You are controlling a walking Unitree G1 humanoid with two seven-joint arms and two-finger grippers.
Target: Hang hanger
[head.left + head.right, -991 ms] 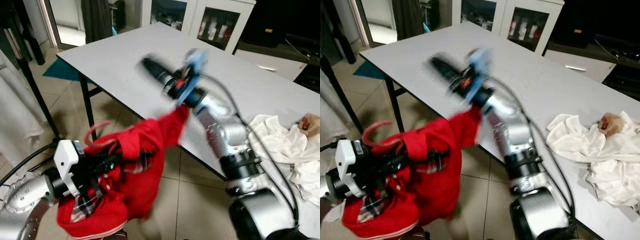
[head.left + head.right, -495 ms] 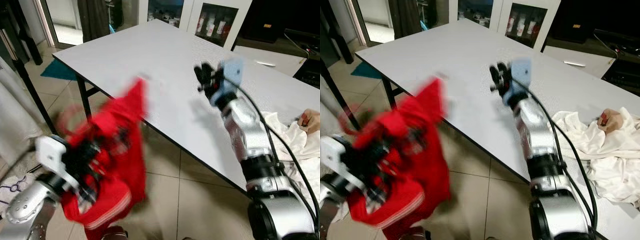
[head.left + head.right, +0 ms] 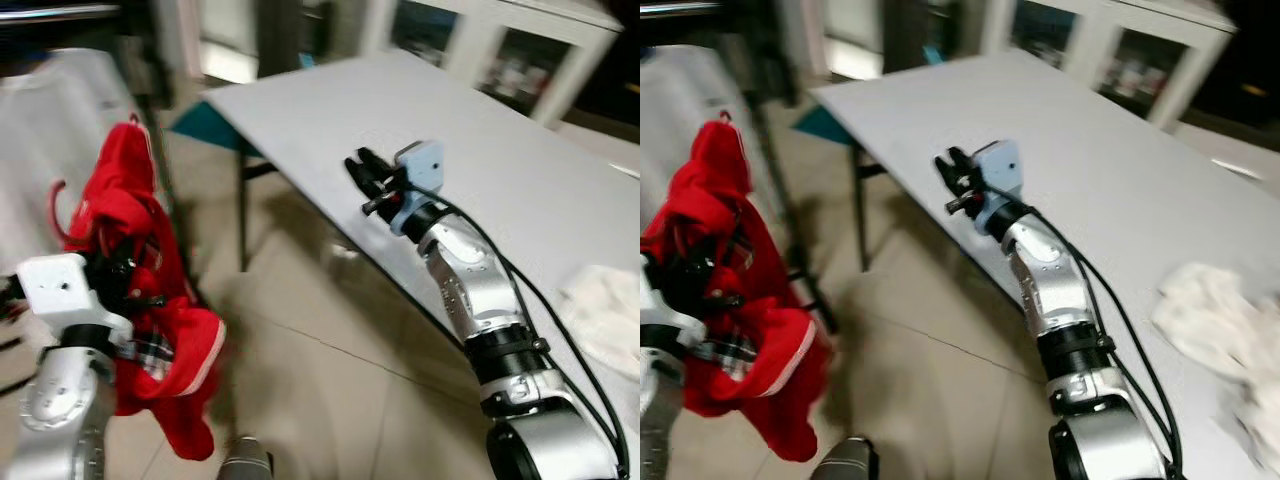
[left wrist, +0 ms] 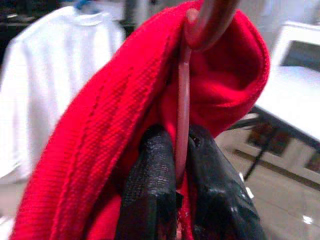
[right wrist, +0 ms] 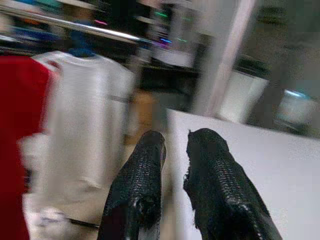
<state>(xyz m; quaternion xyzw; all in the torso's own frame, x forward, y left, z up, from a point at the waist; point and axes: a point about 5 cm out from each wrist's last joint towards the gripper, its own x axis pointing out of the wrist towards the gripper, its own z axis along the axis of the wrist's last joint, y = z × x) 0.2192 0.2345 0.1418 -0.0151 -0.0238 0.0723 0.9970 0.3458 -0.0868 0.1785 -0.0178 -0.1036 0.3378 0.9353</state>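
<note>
Gripping the stem of a red hanger between its two black fingers, the left gripper was closed tight on the thin plastic rod — the left wrist view showed the fingers pressed against it from both sides, with no gap left beyond the rod itself. A red garment was draped over the hanger and bunched around the gripper, its plaid lining and white-striped hem hanging below the left arm. The hanger's hook curved out beside the cloth at the robot's left, held in the air above the tiled floor and clear of the table. A white shirt hung behind it on a rail, well apart from the red garment; a dark upright post of the rack stood just behind the garment. The right gripper was raised over the near edge of the grey table and held nothing — in the right wrist view its fingers stood close together with only a narrow slot between them, pointing toward the white shirt. White cloths lay heaped on the table at the robot's right, blurred. Glass-fronted cabinets stood beyond the table's far edge.
</note>
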